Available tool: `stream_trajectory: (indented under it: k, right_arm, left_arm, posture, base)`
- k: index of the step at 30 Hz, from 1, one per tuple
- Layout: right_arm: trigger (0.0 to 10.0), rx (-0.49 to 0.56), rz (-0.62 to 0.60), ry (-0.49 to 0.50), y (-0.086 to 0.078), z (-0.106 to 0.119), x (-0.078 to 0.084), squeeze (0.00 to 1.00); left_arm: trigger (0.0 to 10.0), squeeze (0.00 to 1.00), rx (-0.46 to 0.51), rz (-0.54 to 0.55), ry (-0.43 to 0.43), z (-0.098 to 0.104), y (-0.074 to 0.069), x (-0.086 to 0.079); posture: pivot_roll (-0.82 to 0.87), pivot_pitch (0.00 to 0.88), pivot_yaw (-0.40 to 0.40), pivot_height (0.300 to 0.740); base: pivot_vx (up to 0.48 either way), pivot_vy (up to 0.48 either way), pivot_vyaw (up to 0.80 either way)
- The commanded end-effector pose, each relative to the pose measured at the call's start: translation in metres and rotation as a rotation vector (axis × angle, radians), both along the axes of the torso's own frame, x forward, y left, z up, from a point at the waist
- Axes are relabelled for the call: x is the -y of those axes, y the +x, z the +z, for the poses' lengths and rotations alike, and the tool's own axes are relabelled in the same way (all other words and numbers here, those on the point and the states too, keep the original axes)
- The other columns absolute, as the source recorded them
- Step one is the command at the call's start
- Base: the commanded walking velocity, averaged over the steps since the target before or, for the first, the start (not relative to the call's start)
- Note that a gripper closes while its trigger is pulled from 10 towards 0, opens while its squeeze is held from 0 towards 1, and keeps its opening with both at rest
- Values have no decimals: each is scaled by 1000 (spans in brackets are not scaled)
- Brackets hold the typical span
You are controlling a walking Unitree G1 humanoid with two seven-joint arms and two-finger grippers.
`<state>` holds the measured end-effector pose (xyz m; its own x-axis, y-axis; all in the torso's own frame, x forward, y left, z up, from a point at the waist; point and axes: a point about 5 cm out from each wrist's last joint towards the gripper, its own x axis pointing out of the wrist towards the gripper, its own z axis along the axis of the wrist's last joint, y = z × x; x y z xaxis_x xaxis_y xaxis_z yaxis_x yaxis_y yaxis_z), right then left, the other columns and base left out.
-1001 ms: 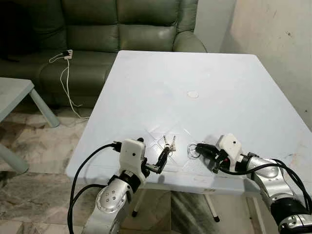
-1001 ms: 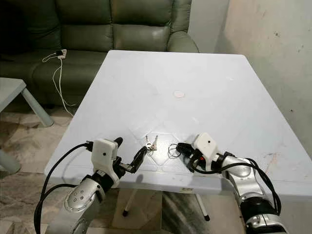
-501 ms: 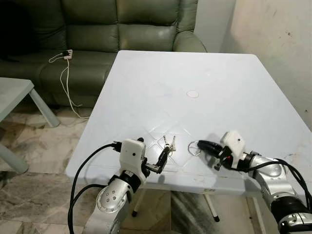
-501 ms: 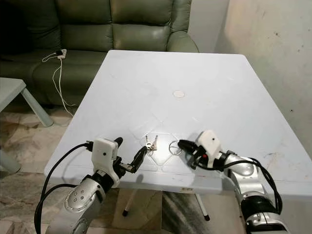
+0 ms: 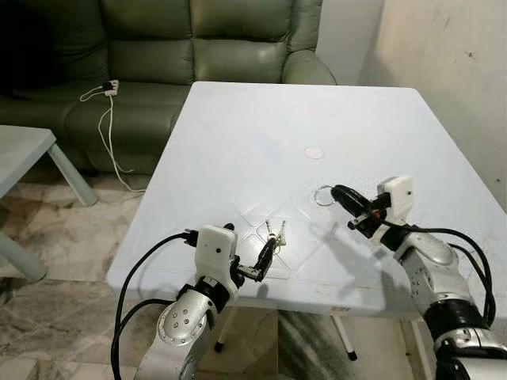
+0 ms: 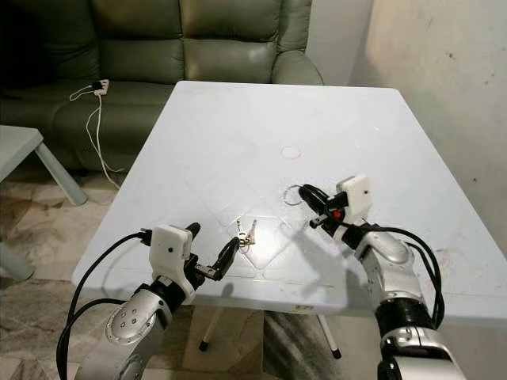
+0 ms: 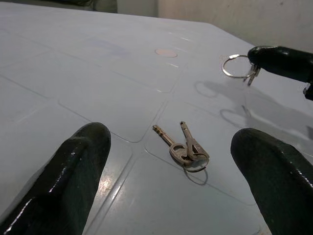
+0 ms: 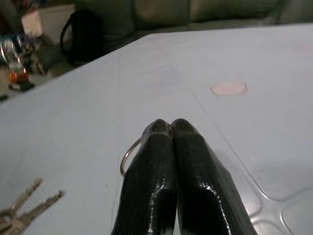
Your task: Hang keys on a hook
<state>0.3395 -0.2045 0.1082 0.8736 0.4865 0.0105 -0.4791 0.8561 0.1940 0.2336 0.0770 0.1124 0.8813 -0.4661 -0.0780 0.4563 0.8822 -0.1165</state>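
Two silver keys on a small ring point(image 5: 276, 232) lie flat on the white table point(image 5: 261, 134) near its front edge. My left gripper point(image 5: 265, 260) rests open at the table's front edge, its fingers point(image 7: 83, 147) spread on either side of the keys point(image 7: 186, 147) but short of them. My right gripper point(image 5: 341, 193) is raised above the table to the right of the keys, shut on a metal key ring point(image 5: 322, 195) with keys on it. The ring point(image 8: 128, 155) sticks out sideways from the closed fingertips point(image 8: 166, 128) and hangs in the air, casting a shadow below.
A pale round disc point(image 5: 314, 153) sits in the table's middle. A green sofa point(image 5: 158, 47) stands behind the table with a white charger and cable point(image 5: 107, 119) on it. A small grey table point(image 5: 24, 150) is at the left; a bare wall point(image 5: 444, 55) is at the right.
My right gripper has lifted the key ring off the table and carried it up and away from the front edge. The left arm and the two keys have not moved.
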Motion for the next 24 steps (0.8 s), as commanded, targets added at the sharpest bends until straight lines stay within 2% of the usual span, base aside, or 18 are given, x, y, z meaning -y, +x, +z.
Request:
stream_trajectory:
  k: [1,2,3,4,6,9,11,12,13,14,16,17,18,19,20,22,23,24]
  right_arm:
    - [10000,9,2,15,0,5,1,0]
    - [10000,-2,-3,28,0,4,1,0]
    - [10000,-13,-37,129,2,7,2,0]
    - [10000,-18,-55,171,3,8,2,0]
    - [10000,-23,-66,195,4,9,2,0]
    - [10000,-99,-142,324,9,9,5,0]
    - [10000,-178,-212,556,12,9,12,0]
    - [10000,-211,-205,635,12,8,11,0]
    - [10000,-216,-193,641,11,7,9,0]
    - [10000,-217,-182,631,10,7,7,0]
    - [10000,-203,-170,544,8,5,4,0]
    - [10000,-64,-162,125,3,4,-1,0]
    - [10000,-22,-140,29,2,5,-5,0]
    - [10000,4,-137,29,1,7,-8,0]
    - [10000,-26,-155,135,2,9,-8,0]
    - [10000,4,-191,120,3,14,-8,0]
    - [10000,42,-166,65,2,17,-13,0]
    - [10000,45,-158,78,1,18,-14,0]
  left_arm:
    - [10000,0,11,-2,1,4,0,2]
    - [10000,0,11,-1,2,4,0,2]
    - [10000,0,12,1,2,4,1,1]
    - [10000,0,12,2,1,4,1,1]
    - [10000,0,12,3,1,4,1,1]
    - [10000,0,11,12,-9,5,2,0]
    - [10000,0,12,12,-9,5,2,0]
    - [10000,0,12,9,-8,5,2,1]
    - [10000,0,12,8,-7,5,2,1]
    - [10000,0,12,8,-7,5,2,1]
    - [10000,0,13,8,-6,5,2,1]
    - [10000,0,16,10,-7,6,3,0]
    - [10000,0,17,11,-7,6,3,0]
    - [10000,0,17,13,-7,6,3,0]
    - [10000,0,17,13,-7,6,3,0]
    - [10000,0,19,15,-5,6,3,0]
    - [10000,0,23,19,-6,7,4,-1]
    - [10000,0,25,21,-7,7,4,-1]
  posture:
    - [38,46,-46,740]
    - [40,46,-48,740]
    - [40,46,-48,740]
    - [40,46,-48,740]
    - [40,46,-48,740]
    - [39,47,-49,740]
    - [37,47,-49,740]
    - [35,46,-48,740]
    - [35,46,-48,740]
    - [35,46,-48,740]
    - [36,48,-47,740]
    - [39,48,-49,740]
    - [39,48,-49,740]
    - [38,46,-49,740]
    - [38,46,-49,740]
    - [41,43,-51,740]
    - [39,42,-51,740]
    - [41,40,-51,740]
  base:
    - [0,0,0]
    - [0,0,0]
    - [0,0,0]
    - [0,0,0]
    - [0,0,0]
    - [0,0,0]
    - [0,0,0]
    - [0,0,0]
    - [0,0,0]
    - [0,0,0]
    - [0,0,0]
    - [0,0,0]
    - [0,0,0]
    - [0,0,0]
    - [0,0,0]
    - [0,0,0]
    - [0,0,0]
    - [0,0,0]
